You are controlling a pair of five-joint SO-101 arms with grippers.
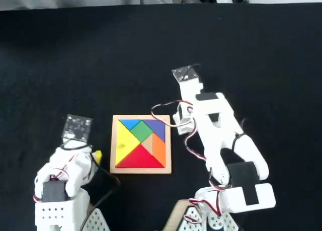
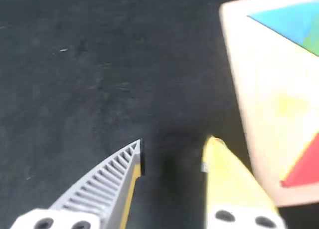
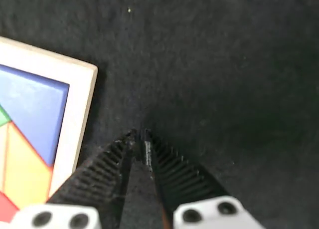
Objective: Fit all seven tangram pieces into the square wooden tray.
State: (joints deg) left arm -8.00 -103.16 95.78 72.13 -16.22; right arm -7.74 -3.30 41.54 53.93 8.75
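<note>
Pieces (image 1: 141, 144) cover the whole floor of the tray (image 1: 113, 140), which sits on the table (image 1: 251, 50) between my two arms. The colours lie flush against one another, so I judge the fitting done, though I cannot count all seven for certain. My left tool (image 2: 174, 149) hangs low just beside the tray's side edge, fingers apart with nothing between them. My right tool (image 3: 139, 136) sits beside the tray's far corner, fingers together and empty.
</note>
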